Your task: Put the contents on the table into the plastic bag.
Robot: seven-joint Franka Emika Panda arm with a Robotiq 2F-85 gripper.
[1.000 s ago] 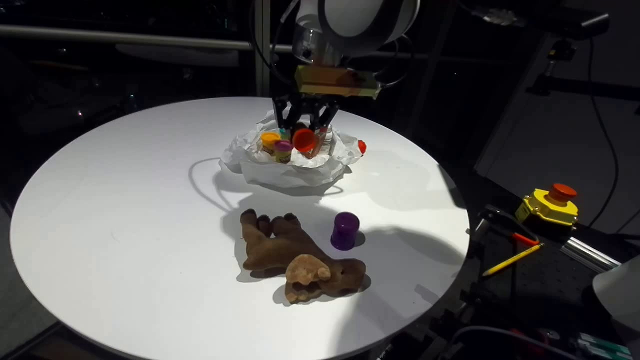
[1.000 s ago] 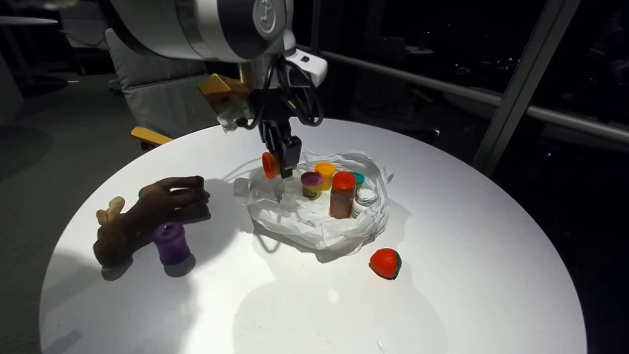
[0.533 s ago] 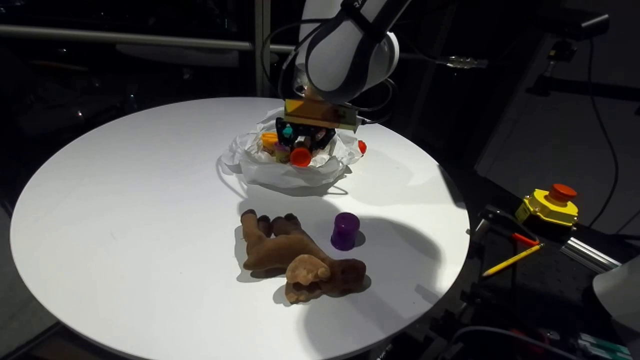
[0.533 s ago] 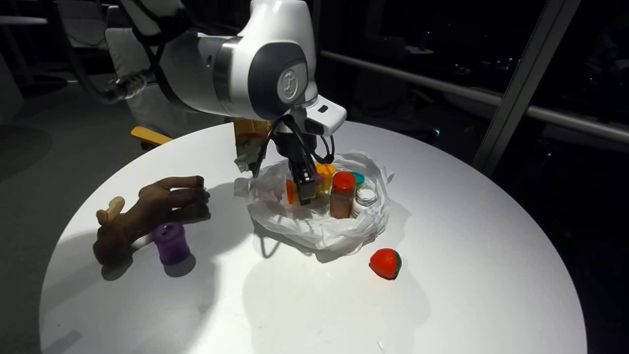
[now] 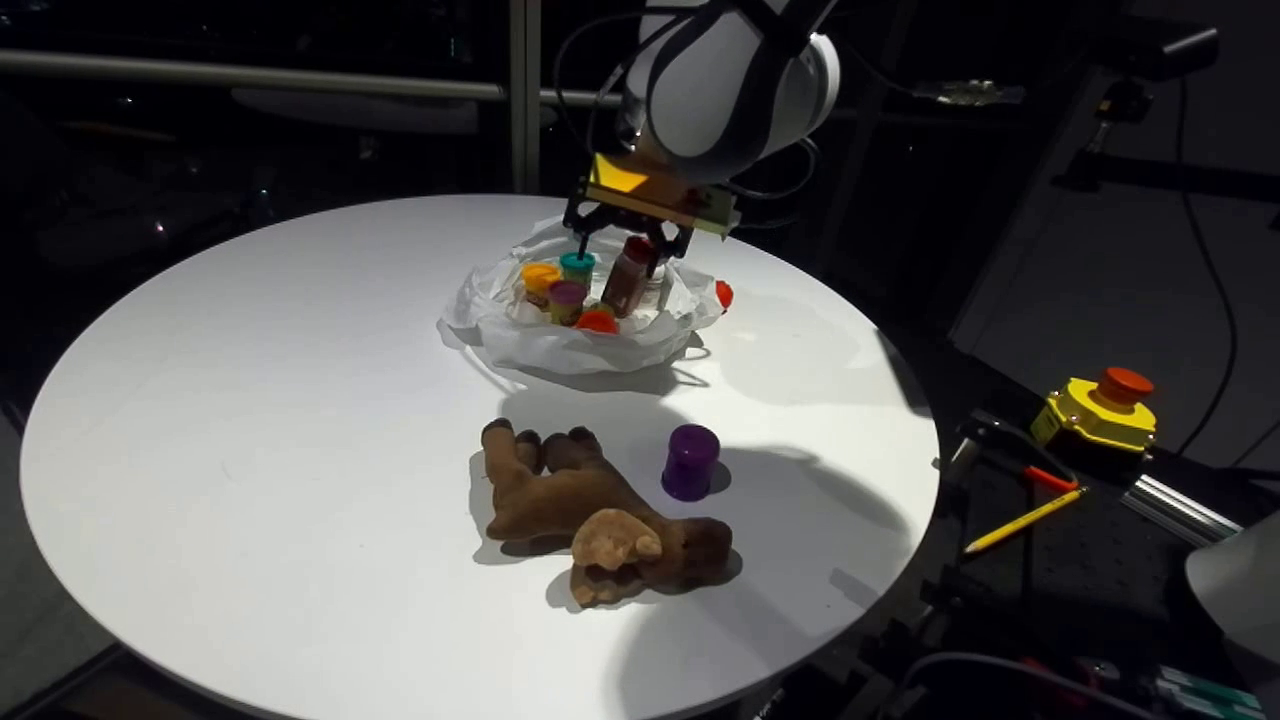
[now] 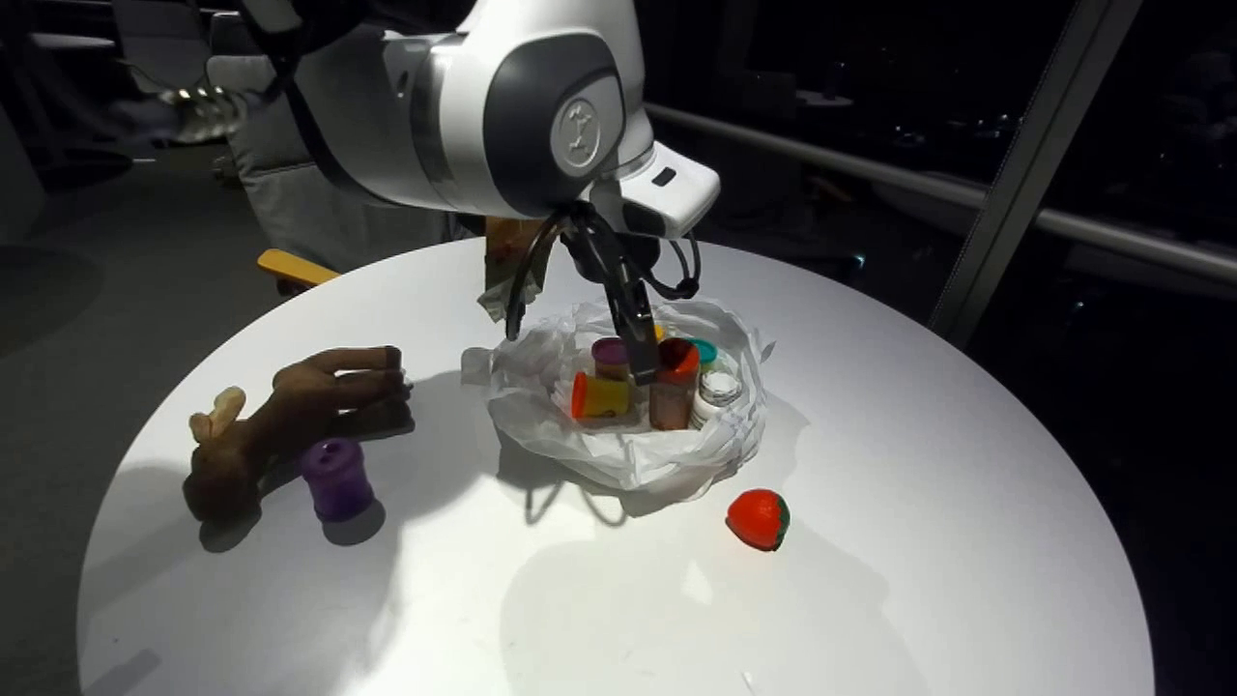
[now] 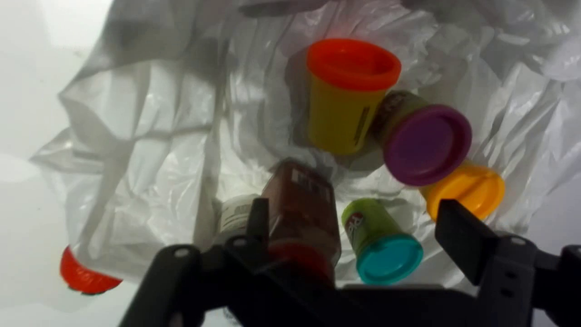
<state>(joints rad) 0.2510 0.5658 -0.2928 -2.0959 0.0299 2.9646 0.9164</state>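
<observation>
The white plastic bag (image 6: 618,462) lies spread out with its rim crumpled up. Inside it, a yellow tub with an orange-red lid (image 7: 347,109) rests on its side, beside a purple-lidded tub (image 7: 426,143), a yellow-lidded tub (image 7: 476,188), a teal-lidded tub (image 7: 381,245), a brown jar with a red lid (image 6: 674,391) and a white container (image 6: 717,391). Above these my gripper (image 7: 356,218) is open, fingers wide apart, holding nothing. Outside the bag on the table are a brown plush animal (image 5: 570,500), a purple cup (image 5: 690,462) and a red strawberry (image 6: 758,518).
The jar stands very close to one of my fingers (image 6: 640,353). All of this sits on a round white table (image 5: 250,450). Off its edge, a side bench carries a yellow box with a red button (image 5: 1100,410) and a pencil (image 5: 1025,520).
My gripper came down into the bag with the orange-lidded tub, let go of it and opened. The tub lies in the bag, and the gripper has risen slightly and shifted towards the jar.
</observation>
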